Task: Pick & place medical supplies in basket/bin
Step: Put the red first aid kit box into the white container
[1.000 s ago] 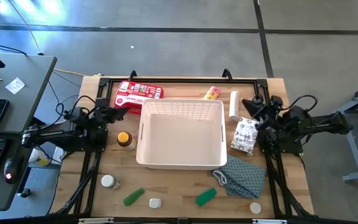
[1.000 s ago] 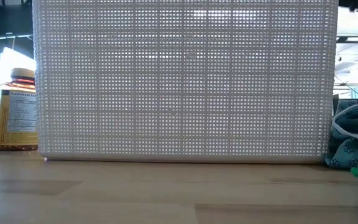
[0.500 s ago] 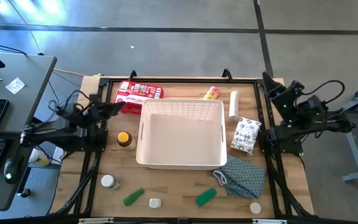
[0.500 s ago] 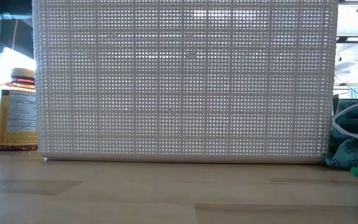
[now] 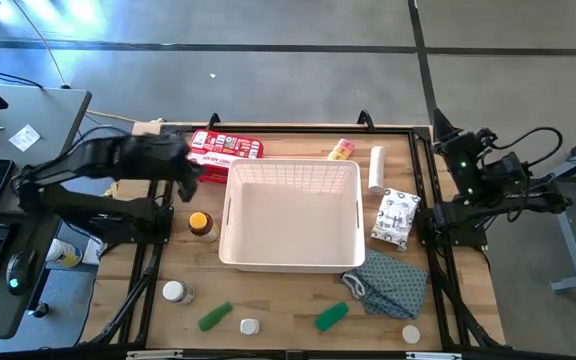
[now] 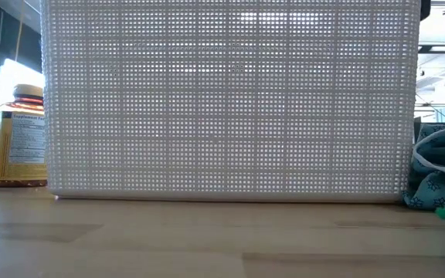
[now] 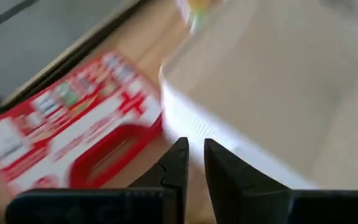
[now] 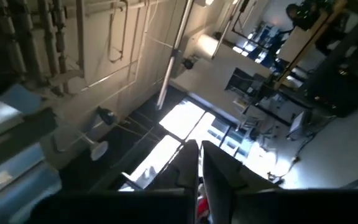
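The white mesh basket (image 5: 290,215) stands mid-table and fills the low view (image 6: 230,100). The red first-aid case (image 5: 223,150) lies flat at the far left, just behind the basket's corner. My left gripper (image 5: 183,168) hovers above the table between case and basket, tilted down, its fingers (image 7: 180,163) nearly together with nothing between them. The left wrist view shows the case (image 7: 73,137) and the basket's rim (image 7: 185,118) below. My right gripper (image 5: 440,132) is shut, raised over the table's far right corner and pointing up into the room (image 8: 199,163).
An amber bottle (image 5: 200,223) stands left of the basket. Along the near edge lie two green rolls (image 5: 215,317) (image 5: 331,316) and white-capped bottles (image 5: 175,292) (image 5: 249,326). To the right are a teal cloth (image 5: 393,283), a patterned packet (image 5: 393,217) and a white tube (image 5: 376,168).
My left arm is still at the table's left edge, and its gripper has rolled and now tilts down over the gap between case and basket. My right gripper has risen higher, tipped upward and moved to the far right corner.
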